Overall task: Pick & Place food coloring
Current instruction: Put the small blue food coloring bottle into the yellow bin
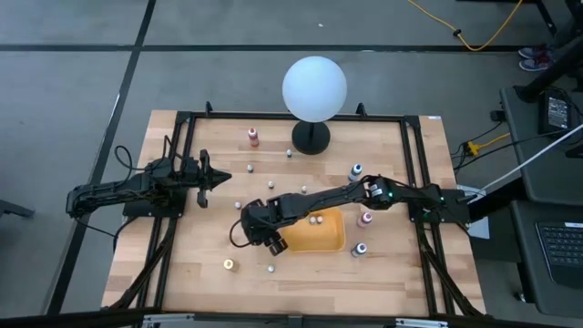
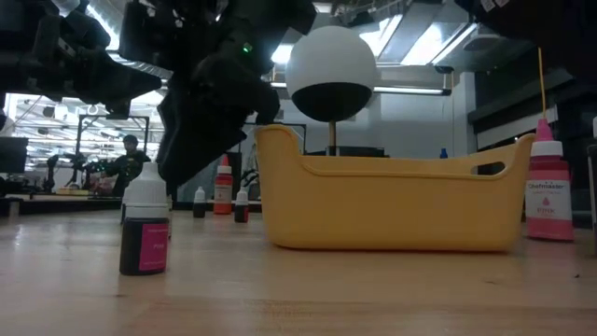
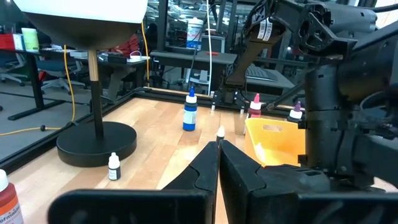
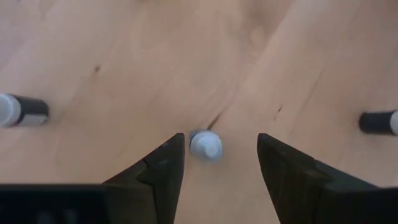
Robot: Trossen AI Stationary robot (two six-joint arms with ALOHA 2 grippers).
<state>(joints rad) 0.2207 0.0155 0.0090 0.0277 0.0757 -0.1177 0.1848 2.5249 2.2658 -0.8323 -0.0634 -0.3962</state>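
Observation:
My right gripper (image 4: 221, 146) is open and points down at the table just left of the yellow bin (image 1: 330, 239). Its fingers stand on either side of a tiny pale-capped bottle (image 4: 205, 144) that stands upright on the wood, and I see no touch. In the high view this gripper (image 1: 269, 241) hides that bottle. Larger bottles stand upright on the table: orange-red (image 1: 253, 137), blue (image 1: 356, 170), pink (image 1: 366, 217) and purple (image 1: 361, 248). My left gripper (image 1: 202, 178) waits shut at the table's left, above the wood.
A white globe lamp (image 1: 314, 87) stands on a black base at the far middle. Tiny bottles are scattered left of the bin (image 1: 271, 185), and two show beside the gripper (image 4: 22, 110) (image 4: 379, 121). A magenta-labelled one (image 2: 145, 229) stands near the near edge. Black rails frame the table.

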